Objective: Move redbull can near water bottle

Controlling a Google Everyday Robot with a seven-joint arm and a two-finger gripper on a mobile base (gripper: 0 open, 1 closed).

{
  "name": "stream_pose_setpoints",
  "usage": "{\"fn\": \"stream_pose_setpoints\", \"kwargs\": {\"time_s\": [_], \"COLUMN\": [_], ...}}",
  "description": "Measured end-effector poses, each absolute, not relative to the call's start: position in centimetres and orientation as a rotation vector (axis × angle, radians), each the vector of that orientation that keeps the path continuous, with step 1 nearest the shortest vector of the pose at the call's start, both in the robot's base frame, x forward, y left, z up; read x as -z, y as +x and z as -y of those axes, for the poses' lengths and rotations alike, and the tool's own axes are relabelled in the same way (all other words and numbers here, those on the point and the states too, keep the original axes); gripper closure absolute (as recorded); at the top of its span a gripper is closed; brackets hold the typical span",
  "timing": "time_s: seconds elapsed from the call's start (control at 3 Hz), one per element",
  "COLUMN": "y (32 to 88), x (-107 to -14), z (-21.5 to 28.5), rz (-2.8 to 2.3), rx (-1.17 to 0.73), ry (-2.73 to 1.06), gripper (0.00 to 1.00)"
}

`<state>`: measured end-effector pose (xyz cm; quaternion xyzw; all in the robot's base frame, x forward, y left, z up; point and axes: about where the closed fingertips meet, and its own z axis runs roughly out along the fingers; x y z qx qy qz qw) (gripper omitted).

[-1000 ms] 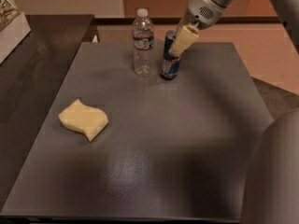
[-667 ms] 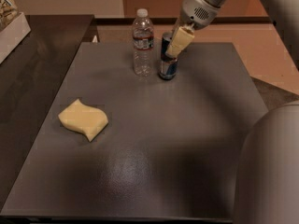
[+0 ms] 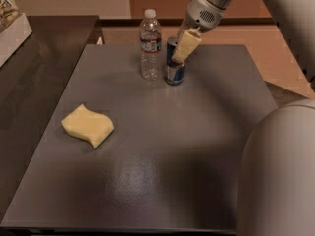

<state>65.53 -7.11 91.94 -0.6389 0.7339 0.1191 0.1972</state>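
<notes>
The redbull can (image 3: 174, 74), blue and silver, stands upright at the far middle of the grey table (image 3: 162, 146), just right of the water bottle (image 3: 150, 45), with a narrow gap between them. The bottle is clear with a white cap and a dark label band. My gripper (image 3: 179, 54) comes down from the upper right and is shut on the can's upper part. One cream-coloured finger (image 3: 186, 45) lies across the can's front and hides its top. The other finger is hidden behind the can.
A yellow sponge (image 3: 87, 126) lies on the table's left side. A dark counter (image 3: 34, 68) adjoins the table on the left, with a white box (image 3: 10, 26) at its far corner. Part of my white body (image 3: 278, 176) fills the lower right.
My gripper and the redbull can have shifted a little to the left, closer to the water bottle. The bottle and the sponge have not moved.
</notes>
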Motion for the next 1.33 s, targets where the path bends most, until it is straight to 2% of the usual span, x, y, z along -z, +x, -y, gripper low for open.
{"fn": "stream_pose_setpoints", "kwargs": {"time_s": [0.67, 1.0, 1.33], "y": [66.15, 66.39, 66.39], "x": [-91.57, -91.39, -91.38], "z": [6.58, 6.36, 6.36], "rz": [-2.045, -2.042, -2.042], "rx": [-0.332, -0.331, -0.331], "ry": [-1.779, -1.776, -1.776], "gripper": [0.12, 0.0, 0.0]}}
